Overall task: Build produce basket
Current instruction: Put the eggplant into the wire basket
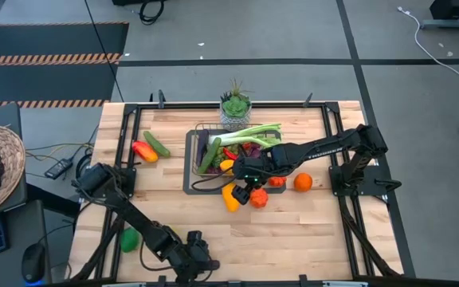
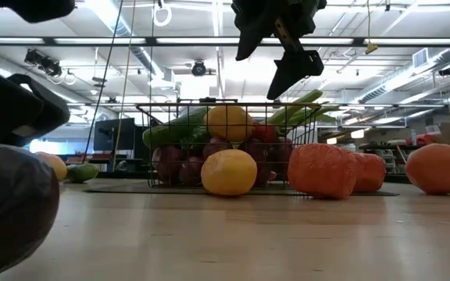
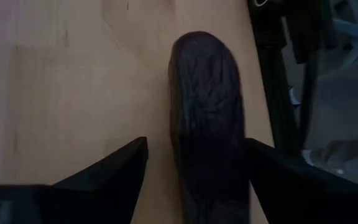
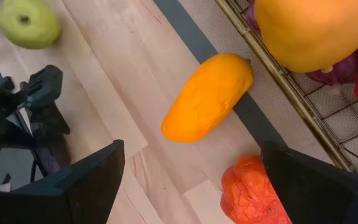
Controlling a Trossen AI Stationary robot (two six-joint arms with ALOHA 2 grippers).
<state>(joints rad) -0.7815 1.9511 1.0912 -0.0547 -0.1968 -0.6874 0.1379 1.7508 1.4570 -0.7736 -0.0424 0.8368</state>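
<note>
The dark wire basket (image 1: 202,139) stands at the table's middle far side, holding a leek (image 1: 249,133), cucumbers and red, yellow and purple produce. My right gripper (image 1: 245,171) (image 4: 192,152) hangs open above the basket's near right corner, over a yellow-orange fruit (image 4: 207,96) and a red-orange one (image 4: 250,190) lying on the table. My left gripper (image 1: 200,255) (image 3: 194,149) is low at the near edge, open. A dark purple eggplant (image 3: 207,118) lies on the wood between its fingers. My left gripper has one finger on either side of the eggplant's near end (image 3: 213,186), and the eggplant runs along the fingers. The eggplant lies on the table. Whether a finger (image 3: 272,171) touches it, I cannot tell.
An orange (image 1: 303,182) and a small red fruit (image 1: 276,181) lie right of the basket. A green fruit (image 1: 130,238) is at the near left, and a red-orange pepper (image 1: 144,151) and a cucumber (image 1: 156,143) at the far left. A potted succulent (image 1: 235,108) stands behind the basket.
</note>
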